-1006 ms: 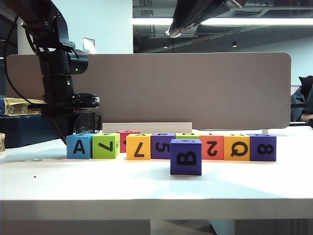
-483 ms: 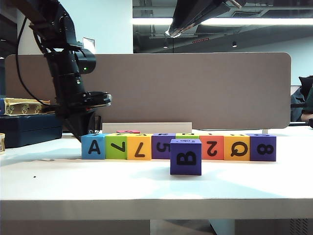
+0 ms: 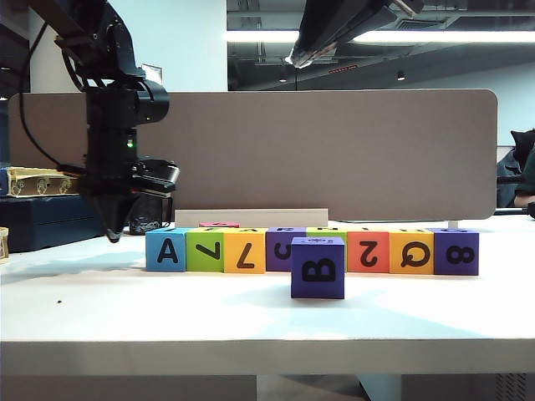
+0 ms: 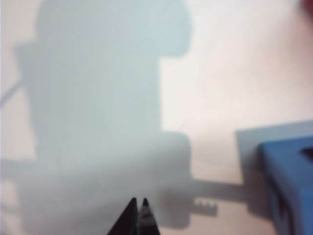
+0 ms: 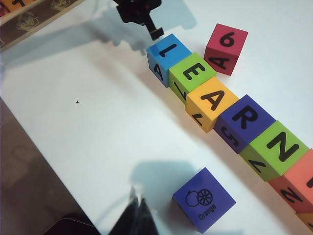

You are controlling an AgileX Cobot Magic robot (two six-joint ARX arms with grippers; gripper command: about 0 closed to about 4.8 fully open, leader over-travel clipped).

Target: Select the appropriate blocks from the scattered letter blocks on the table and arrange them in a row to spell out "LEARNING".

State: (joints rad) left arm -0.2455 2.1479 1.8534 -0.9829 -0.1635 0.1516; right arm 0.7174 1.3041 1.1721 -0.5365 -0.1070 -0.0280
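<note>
Closed on nothing, the left gripper (image 3: 111, 232) hangs tip-down over the counter (image 3: 167, 313), just outside the blue block (image 3: 166, 251) that heads the row. For a clean nudge it should press flat against that block's outer side, low and along the line, so the row closes up without skewing. From that gripper the blocks run away to the far side: blue, green block (image 5: 192, 72), yellow block (image 5: 211, 100), purple R block (image 5: 246, 120). Right gripper (image 5: 137, 201), also shut and empty, hovers beside the stray purple Orange block (image 5: 203, 199), in front of the row.
</note>
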